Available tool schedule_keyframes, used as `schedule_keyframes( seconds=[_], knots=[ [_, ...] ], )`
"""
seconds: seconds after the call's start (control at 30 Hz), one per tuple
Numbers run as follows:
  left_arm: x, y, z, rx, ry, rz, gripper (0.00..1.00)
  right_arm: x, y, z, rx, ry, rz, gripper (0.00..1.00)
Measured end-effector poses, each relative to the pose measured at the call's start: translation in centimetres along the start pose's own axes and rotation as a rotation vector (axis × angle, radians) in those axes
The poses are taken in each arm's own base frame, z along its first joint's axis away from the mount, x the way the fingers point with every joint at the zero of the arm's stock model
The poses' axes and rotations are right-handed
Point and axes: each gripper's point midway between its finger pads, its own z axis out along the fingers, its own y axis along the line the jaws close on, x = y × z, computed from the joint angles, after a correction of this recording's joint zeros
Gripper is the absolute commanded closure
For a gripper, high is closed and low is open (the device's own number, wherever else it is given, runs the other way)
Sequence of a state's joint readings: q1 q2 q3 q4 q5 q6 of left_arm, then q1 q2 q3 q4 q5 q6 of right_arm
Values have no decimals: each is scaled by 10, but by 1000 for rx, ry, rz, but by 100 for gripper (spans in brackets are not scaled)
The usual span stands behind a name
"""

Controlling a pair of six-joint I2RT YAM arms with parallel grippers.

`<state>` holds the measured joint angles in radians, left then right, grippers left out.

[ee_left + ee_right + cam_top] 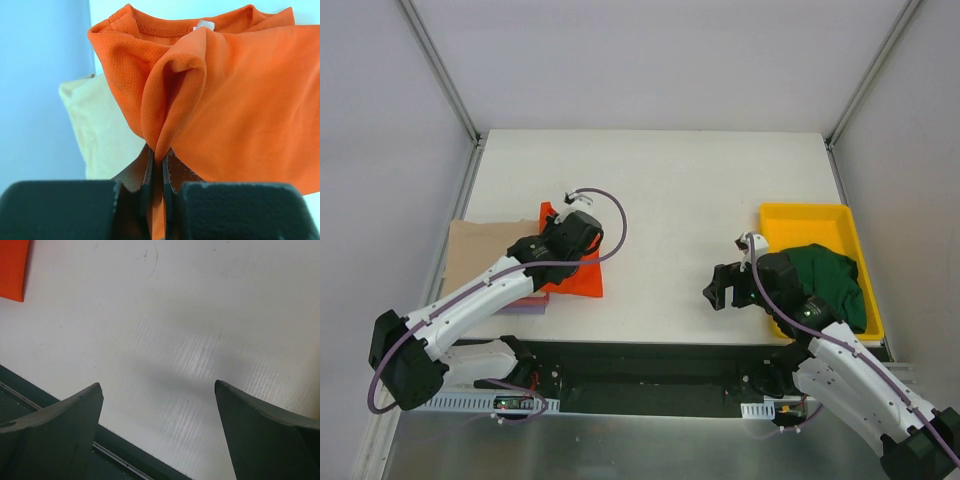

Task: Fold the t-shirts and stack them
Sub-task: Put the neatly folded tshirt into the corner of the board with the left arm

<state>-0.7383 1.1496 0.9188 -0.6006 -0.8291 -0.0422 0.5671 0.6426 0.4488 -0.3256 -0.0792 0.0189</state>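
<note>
The bright orange-red t-shirt lies at the left of the table, partly over a stack with a tan shirt on top and pink and lavender edges below. My left gripper is shut on a pinched fold of the orange-red shirt, near its collar; the tan shirt shows behind it. The dark green t-shirt lies bunched in the yellow tray. My right gripper is open and empty above the bare table, left of the tray. An orange-red corner shows in its view.
The yellow tray stands at the table's right edge. The dark front rail runs along the near edge and shows under the right gripper. Metal frame posts rise at the back corners.
</note>
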Motion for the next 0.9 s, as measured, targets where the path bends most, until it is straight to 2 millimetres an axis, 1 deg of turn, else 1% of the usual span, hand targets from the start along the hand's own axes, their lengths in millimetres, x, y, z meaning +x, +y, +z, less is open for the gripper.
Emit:
schedule_keyframes(
  seconds=[0.13, 0.23, 0.37, 0.53, 0.63, 0.7, 0.8, 0.9],
  knots=[
    [1, 25, -4, -53, 3, 34, 100, 2, -1, 1, 4, 10, -1, 4],
    [-7, 45, -14, -52, -29, -1, 100, 3, -1, 1, 6, 11, -1, 4],
    [-27, 76, -45, -27, -158, -80, 100, 3, -3, 2, 16, 10, -1, 4],
    [-40, 108, -80, -13, -282, -127, 100, 4, -5, 3, 25, 12, 0, 4],
    [-42, 116, -87, -9, -294, -118, 100, 6, -7, 4, 32, 26, 1, 4],
    [-40, 115, -87, 5, -285, -109, 100, 7, -7, 5, 36, 32, 1, 4],
    [-34, 111, -81, 25, -247, -104, 100, 8, -8, 5, 42, 34, 1, 4],
    [-22, 112, -68, 9, -173, -123, 100, 7, -9, 6, 46, 34, 1, 4]
  ],
)
